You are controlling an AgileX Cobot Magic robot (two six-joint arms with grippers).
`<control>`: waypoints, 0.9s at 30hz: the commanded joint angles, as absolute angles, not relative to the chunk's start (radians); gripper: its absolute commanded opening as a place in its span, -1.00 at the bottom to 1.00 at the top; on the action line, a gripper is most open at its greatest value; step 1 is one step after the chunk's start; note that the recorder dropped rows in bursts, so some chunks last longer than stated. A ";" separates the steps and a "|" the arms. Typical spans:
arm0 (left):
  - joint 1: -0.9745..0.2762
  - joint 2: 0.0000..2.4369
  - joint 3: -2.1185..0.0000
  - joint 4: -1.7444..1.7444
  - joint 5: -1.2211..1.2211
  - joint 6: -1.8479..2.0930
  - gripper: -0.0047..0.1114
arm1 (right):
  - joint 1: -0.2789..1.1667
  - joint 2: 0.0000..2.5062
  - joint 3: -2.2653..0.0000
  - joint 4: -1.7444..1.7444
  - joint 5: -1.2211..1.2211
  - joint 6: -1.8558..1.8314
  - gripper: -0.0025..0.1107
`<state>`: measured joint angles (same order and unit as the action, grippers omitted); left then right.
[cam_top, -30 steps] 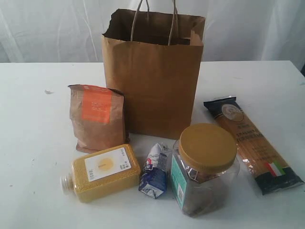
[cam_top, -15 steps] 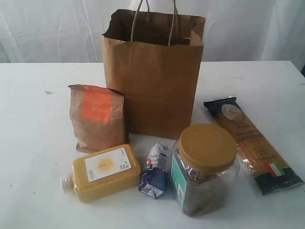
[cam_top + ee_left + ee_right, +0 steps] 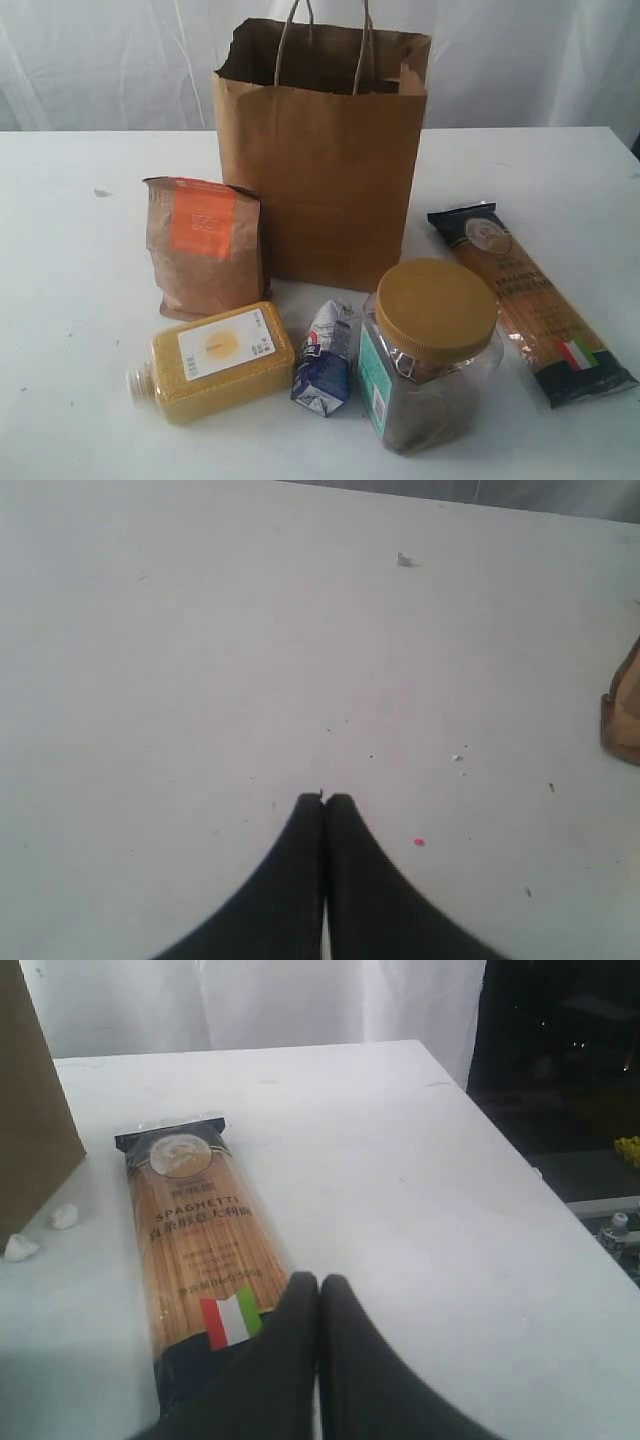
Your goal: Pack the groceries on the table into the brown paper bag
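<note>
Just beside the right gripper [image 3: 320, 1282], its 2 jaws closed and empty, lies the long spaghetti packet [image 3: 195, 1240]. Open them wide, then straddle its narrow width. The left gripper [image 3: 325, 800], also closed, holds nothing. The brown paper bag [image 3: 320, 150] stands left of the packet's far end.

Bare table [image 3: 70, 330] either side; handles [image 3: 363, 50] across bag [image 3: 320, 170] mouth

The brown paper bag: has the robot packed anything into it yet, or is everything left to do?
Nothing visibly done; the bag hides its inside. Nothing in hand: left fingers and right fingers are shut, empty. Left on the table: pouch, grain bottle, carton, jar, spaghetti packet.
</note>
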<state>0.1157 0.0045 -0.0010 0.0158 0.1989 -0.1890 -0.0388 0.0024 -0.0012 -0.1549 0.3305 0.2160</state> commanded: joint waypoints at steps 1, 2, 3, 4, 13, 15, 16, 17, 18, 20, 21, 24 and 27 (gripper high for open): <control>0.116 0.000 0.000 0.000 0.205 -0.253 -0.92 | -0.040 0.000 0.000 -0.155 0.321 0.214 -0.96; 0.116 0.000 0.000 -0.011 0.205 -0.283 -0.92 | -0.040 0.000 0.000 -0.155 0.321 0.214 -0.96; 0.112 0.000 0.000 -0.029 0.205 -0.312 -0.92 | -0.040 0.000 0.000 -0.155 0.321 0.214 -0.96; 0.109 0.000 0.000 -0.029 0.205 -0.313 -0.92 | -0.040 0.000 0.000 -0.155 0.321 0.214 -0.96; 0.105 0.000 0.000 0.080 0.176 -0.170 -0.92 | -0.040 0.000 0.000 -0.188 0.309 0.170 -0.96; 0.105 0.000 0.000 0.095 0.176 -0.108 -0.92 | -0.040 0.000 0.000 -0.220 0.288 0.149 -0.96; 0.105 0.000 0.000 0.095 0.176 -0.096 -0.92 | -0.040 0.000 0.000 -0.235 0.279 0.136 -0.96; 0.105 0.000 0.000 0.095 0.176 -0.096 -0.92 | -0.040 0.000 0.000 -0.240 0.271 0.132 -0.96; 0.105 0.000 0.000 0.095 0.176 -0.094 -0.92 | -0.040 0.000 0.000 -0.240 0.260 0.132 -0.96; 0.105 0.000 0.000 0.095 0.176 -0.094 -0.92 | -0.040 0.000 0.000 -0.240 0.244 0.132 -0.96; 0.105 0.000 0.000 0.095 0.176 -0.092 -0.92 | -0.040 0.000 0.000 -0.240 0.245 0.134 -0.96; 0.105 0.000 0.000 0.095 0.176 -0.092 -0.92 | -0.040 0.000 0.000 -0.240 0.235 0.134 -0.96; 0.105 0.000 0.000 0.095 0.176 -0.092 -0.92 | -0.040 0.000 0.000 -0.088 0.119 0.267 -0.96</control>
<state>0.1120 0.0045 -0.0010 0.0936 0.1848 -0.0962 -0.0388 0.0024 -0.0012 -0.2019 0.2278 0.1649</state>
